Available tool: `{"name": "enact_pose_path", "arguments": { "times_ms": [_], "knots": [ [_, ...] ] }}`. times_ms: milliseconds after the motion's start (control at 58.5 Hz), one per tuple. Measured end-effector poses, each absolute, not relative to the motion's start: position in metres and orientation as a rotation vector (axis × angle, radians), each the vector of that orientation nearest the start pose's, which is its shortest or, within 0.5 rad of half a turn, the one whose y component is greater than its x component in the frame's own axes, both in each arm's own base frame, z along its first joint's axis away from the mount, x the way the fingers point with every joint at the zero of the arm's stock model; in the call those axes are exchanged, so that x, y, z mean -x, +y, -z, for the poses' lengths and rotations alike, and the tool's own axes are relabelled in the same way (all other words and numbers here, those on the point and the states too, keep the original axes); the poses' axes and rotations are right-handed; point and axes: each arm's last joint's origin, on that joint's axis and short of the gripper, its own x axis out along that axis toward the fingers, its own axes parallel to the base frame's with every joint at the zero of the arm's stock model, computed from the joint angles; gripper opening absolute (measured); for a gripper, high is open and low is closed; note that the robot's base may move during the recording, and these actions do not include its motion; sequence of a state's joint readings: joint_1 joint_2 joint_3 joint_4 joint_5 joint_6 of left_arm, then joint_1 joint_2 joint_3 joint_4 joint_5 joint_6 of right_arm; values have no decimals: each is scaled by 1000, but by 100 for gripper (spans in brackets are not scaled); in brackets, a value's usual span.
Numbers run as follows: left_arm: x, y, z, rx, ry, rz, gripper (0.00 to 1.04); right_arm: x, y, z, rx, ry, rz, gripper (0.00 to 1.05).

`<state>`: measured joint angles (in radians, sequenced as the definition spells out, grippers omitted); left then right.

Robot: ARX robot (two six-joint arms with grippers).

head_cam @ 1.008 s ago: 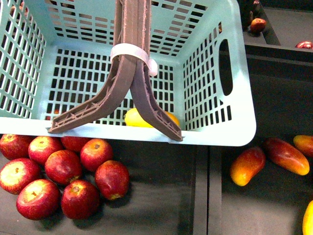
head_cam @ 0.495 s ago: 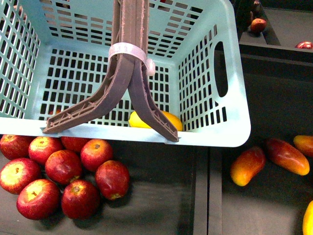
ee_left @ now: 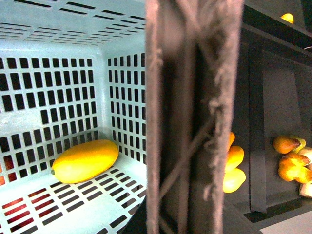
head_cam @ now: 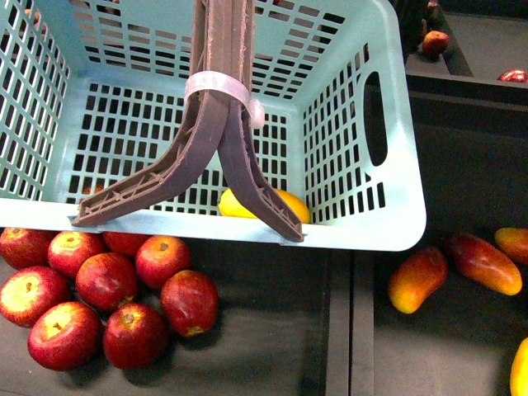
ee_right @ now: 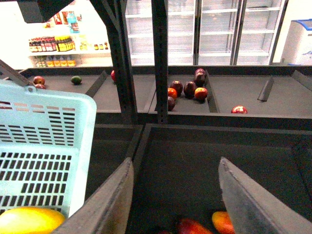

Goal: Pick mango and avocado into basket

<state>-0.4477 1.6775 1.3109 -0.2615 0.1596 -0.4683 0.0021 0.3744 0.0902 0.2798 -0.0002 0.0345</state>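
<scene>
The pale teal basket [head_cam: 400, 177] hangs over the fruit bins and fills the upper front view. Its brown-grey handles [head_cam: 221, 124], tied with a white strap, rise out of frame. My left gripper is shut on the basket's handle [ee_left: 195, 122], which hides its fingers. The yellow mango [head_cam: 238, 206] lies on the basket floor, also seen in the left wrist view [ee_left: 85, 161] and the right wrist view [ee_right: 29, 220]. My right gripper [ee_right: 175, 160] is open and empty, right of the basket. A dark green fruit [ee_right: 76, 79], seemingly the avocado, lies in a far back bin.
Red apples [head_cam: 107, 285] lie below the basket's front rim. Red-orange mangoes [head_cam: 417, 280] lie in the bin to the right, past a divider [head_cam: 351, 322]. Yellow fruits [ee_left: 233, 168] lie beside the basket. Dark red and orange fruits [ee_right: 187, 90] sit in back bins.
The basket has swayed slightly left and a little lower. The mango inside has shifted a little to the right.
</scene>
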Motion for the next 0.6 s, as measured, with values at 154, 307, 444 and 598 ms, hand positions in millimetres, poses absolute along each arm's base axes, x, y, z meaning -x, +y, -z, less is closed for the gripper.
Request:
{"name": "enact_pose_path", "arguments": {
  "times_ms": [154, 307, 444, 598],
  "knots": [
    [-337, -167, -278, 346, 753, 425, 6, -119, 0, -184, -13, 2, -2, 27],
    [-337, -167, -278, 347, 753, 426, 6, -115, 0, -179, -2, 1, -3, 1],
    [-337, -167, -278, 347, 754, 427, 6, -113, 0, -176, -1, 1, -3, 9],
    [-337, -167, -278, 347, 754, 426, 6, -113, 0, -176, -1, -2, -3, 46]
  ]
}}
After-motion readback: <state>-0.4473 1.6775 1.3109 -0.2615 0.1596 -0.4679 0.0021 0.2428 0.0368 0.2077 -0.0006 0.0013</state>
